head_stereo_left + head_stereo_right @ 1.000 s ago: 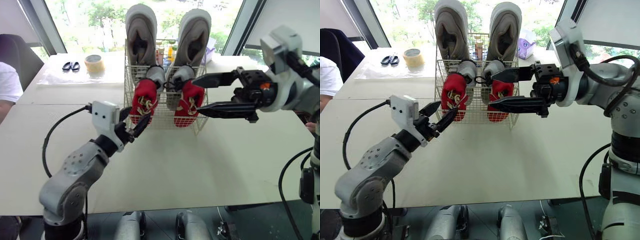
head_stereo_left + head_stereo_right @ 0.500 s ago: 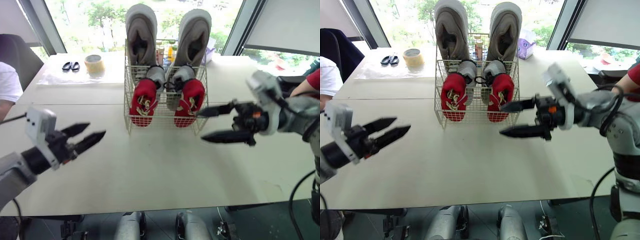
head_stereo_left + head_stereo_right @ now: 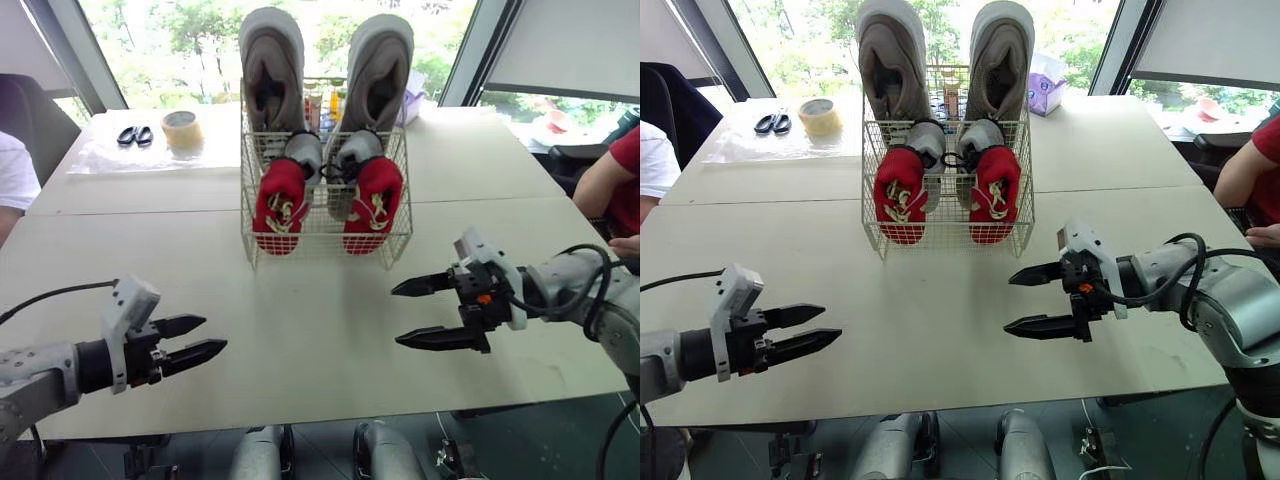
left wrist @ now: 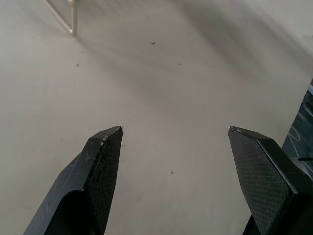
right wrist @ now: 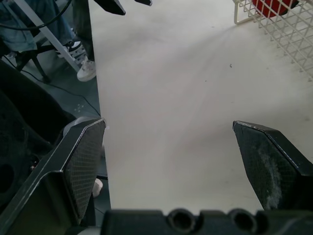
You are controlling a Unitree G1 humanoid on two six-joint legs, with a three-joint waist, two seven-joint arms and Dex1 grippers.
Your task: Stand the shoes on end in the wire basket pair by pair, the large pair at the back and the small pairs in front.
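Observation:
The white wire basket (image 3: 322,236) stands mid-table. Two large grey shoes (image 3: 272,70) stand on end at its back. In front of them stand two small grey shoes (image 3: 304,152) and two small red shoes (image 3: 279,205). My left gripper (image 3: 208,337) hovers open over the table's near left part, well short of the basket, with nothing between its fingers. My right gripper (image 3: 400,314) is open and empty too, low over the table in front and to the right of the basket. A corner of the basket (image 5: 274,29) appears in the right wrist view.
A tape roll (image 3: 181,129) and black scissors (image 3: 131,135) lie on a clear sheet at the back left. People sit at the left (image 3: 12,180) and right (image 3: 612,185) table edges. A tissue pack (image 3: 1045,84) and small bottles sit behind the basket.
Both grippers have drawn back from the basket toward me and dropped low over the table, staying open. The shoes have not moved.

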